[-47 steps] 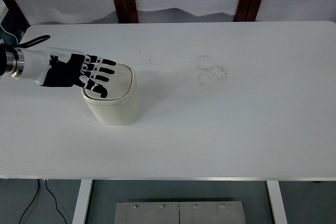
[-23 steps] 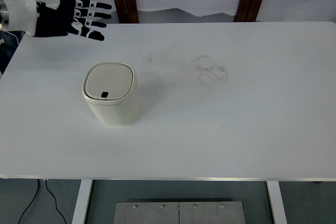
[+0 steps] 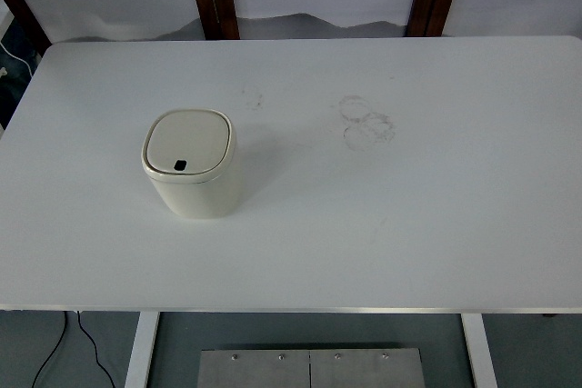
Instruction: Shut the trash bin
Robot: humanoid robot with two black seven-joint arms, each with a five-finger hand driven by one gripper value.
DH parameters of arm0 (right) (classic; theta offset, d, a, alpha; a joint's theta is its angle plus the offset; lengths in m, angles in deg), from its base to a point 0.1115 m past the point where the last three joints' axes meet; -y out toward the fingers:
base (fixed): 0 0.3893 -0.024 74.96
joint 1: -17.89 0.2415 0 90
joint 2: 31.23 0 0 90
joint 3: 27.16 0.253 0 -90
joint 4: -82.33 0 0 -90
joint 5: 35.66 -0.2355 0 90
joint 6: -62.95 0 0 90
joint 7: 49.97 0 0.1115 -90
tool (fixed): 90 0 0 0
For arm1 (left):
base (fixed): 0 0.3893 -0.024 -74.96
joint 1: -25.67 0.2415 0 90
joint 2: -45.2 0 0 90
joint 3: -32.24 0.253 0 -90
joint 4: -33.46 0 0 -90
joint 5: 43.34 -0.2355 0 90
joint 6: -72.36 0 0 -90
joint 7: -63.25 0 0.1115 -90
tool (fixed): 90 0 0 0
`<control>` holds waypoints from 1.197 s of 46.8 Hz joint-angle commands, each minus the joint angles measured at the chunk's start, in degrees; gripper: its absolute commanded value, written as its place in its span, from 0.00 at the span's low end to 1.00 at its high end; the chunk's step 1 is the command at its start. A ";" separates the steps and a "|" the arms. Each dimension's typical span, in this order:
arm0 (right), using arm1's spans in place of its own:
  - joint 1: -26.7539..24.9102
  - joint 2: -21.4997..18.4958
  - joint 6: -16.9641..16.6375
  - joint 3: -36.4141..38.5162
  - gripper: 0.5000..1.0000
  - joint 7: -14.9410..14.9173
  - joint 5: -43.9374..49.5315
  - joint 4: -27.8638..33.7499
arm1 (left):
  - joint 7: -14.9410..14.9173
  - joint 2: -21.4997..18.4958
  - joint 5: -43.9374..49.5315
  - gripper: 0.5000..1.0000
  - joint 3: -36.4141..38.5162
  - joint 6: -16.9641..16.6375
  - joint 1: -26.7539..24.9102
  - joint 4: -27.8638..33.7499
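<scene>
Nearest the camera: tabletop (image 3: 364, 252) front edge with a metal strip, bare white surface behind it; below the edge a white leg and a dark cable on the floor. Neither robot hand is in the head view, so the state of the fingers cannot be told for either side. Left of centre, a little in from the near edge, stands the trash bin (image 3: 191, 174): small, cream, rounded-square body, upright, nothing touching it. Its lid (image 3: 186, 141) lies flat and flush in the rim, with a small dark mark near its front edge; judged closed, so the task looks done. Handling estimate: thin moulded plastic, probably empty and light, stiff walls, smooth and somewhat slippery, likely to slide or tip under a sideways push. Any further contact is best straight down on the lid's middle with flat fingers, not on the rim or the side wall. Further back, right of centre: faint grey ring smudges (image 3: 366, 122) on the tabletop, a fainter scuff nearer the bin. Beyond the far edge: pale wall, two dark wooden uprights.
</scene>
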 commanded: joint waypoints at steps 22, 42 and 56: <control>0.00 0.00 0.00 -0.01 0.99 0.00 -0.09 -0.08 | 7.37 0.01 0.15 1.00 -24.54 7.38 27.64 -15.06; 0.00 0.00 0.00 0.08 0.99 0.00 -0.09 -0.08 | 17.83 0.98 1.64 1.00 -32.90 10.37 43.47 -21.12; -0.26 0.00 0.00 0.17 0.99 0.00 -0.18 -0.08 | 17.13 5.90 3.41 1.00 -32.81 9.84 47.34 -26.31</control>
